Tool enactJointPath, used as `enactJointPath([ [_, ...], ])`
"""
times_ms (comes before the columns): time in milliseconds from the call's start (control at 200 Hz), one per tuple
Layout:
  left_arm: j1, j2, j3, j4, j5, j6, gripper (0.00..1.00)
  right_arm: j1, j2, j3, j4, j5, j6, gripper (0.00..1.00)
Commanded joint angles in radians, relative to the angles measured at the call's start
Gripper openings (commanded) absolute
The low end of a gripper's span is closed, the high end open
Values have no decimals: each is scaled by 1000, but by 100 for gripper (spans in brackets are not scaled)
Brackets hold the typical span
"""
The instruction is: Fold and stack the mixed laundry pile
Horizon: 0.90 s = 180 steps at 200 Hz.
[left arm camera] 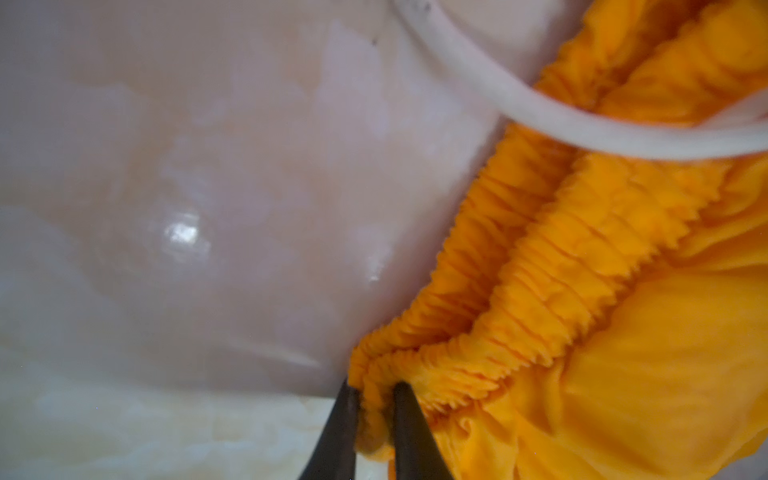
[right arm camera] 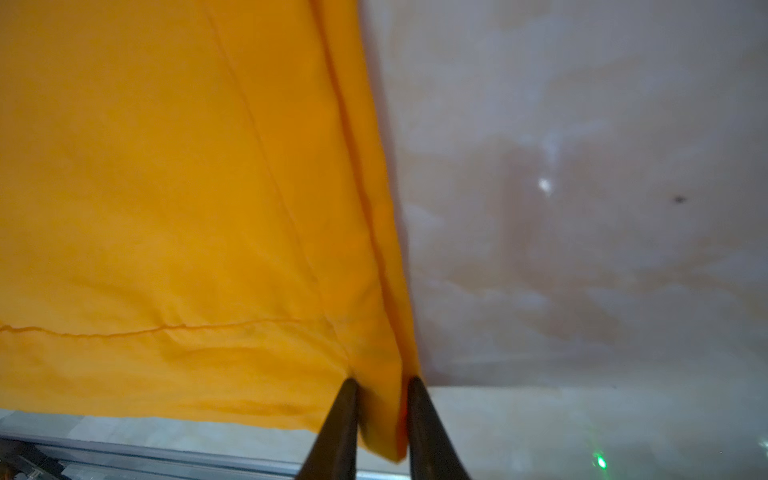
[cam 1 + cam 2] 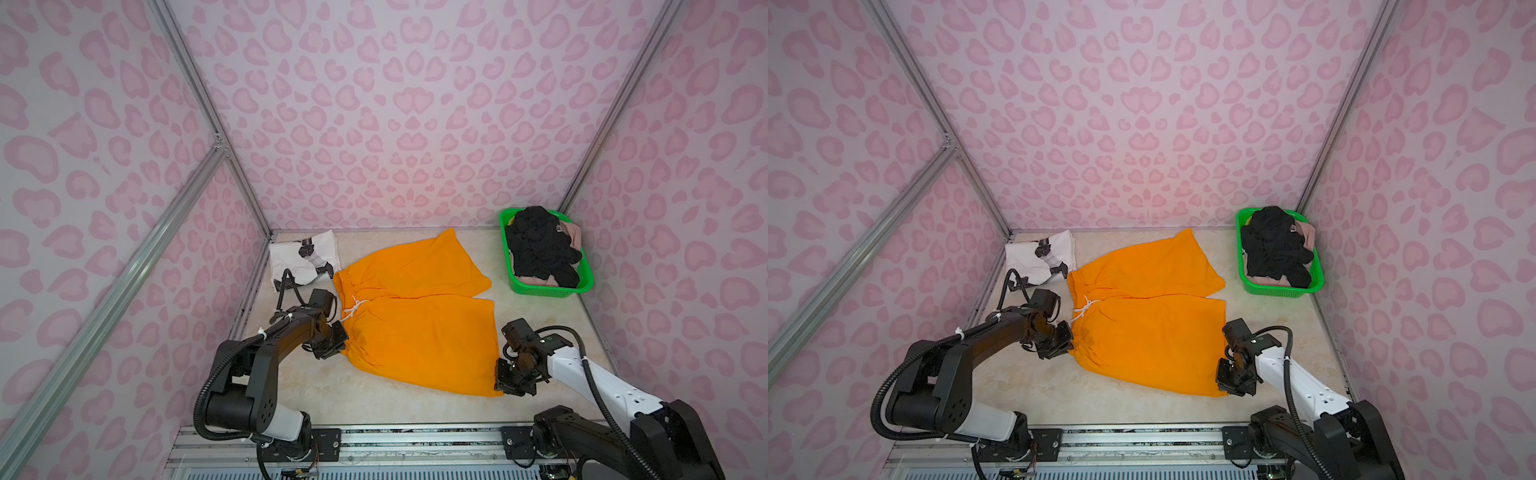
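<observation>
The aluminium base rail (image 3: 415, 432) lies nearest and carries both arm mounts. Just beyond it, the right gripper (image 3: 505, 380) is clamped on the near hem corner of the orange shorts (image 3: 415, 332). The right wrist view shows its dark fingers (image 2: 340, 415) pinching a doubled fold of cloth there. The left gripper (image 3: 337, 351) is clamped on the near end of the gathered waistband (image 1: 540, 270), with ruched fabric bunched between its fingers (image 1: 411, 424). The shorts lie spread flat on the glossy, marbled table (image 3: 374, 407), waist to the left and legs to the right, the far leg angled toward the back wall. Expect thin, light, limp cloth with no stiffness of its own. It will likely sag between the two holds unless kept taut, and it should slide easily on the smooth surface. The elastic waistband and the stitched hem are the thickest parts and offer the surest purchase. The mid-panel offers only two slack layers. The white drawstring (image 3: 353, 307) lies loose across the waist and could snag or trail. Farther back, a white T-shirt (image 3: 303, 257) with black print lies as a flat rectangle at the far left corner. At the far right, a green mesh basket (image 3: 544, 291) holds a heaped black knit piece (image 3: 536, 245), coarse in texture, over a smooth beige-pink piece (image 3: 571, 232).
</observation>
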<state>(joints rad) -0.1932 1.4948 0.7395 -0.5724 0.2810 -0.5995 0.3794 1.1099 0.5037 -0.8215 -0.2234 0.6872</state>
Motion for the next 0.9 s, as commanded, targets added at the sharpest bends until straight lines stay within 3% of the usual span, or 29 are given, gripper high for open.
enactJointPath([
  [0,-1,-1,-5,-59,-58,1,12,-1,2,5,6,-14,-7,10],
  [100,-1,-22,2,-89,-62,4,7,0,-7,24,-17,-3,-21,0],
  [185,-1,-53,11,-136,-70,10,3,0,-30,49,-56,23,-34,0],
  [455,-24,-164,63,-333,-80,23,2,0,-115,138,-151,108,-40,0],
  [660,-100,-189,134,-480,-79,49,2,-1,-190,295,-265,245,-82,0],
  [895,-199,-226,209,-619,1,76,2,-15,-282,441,-348,396,-123,0],
])
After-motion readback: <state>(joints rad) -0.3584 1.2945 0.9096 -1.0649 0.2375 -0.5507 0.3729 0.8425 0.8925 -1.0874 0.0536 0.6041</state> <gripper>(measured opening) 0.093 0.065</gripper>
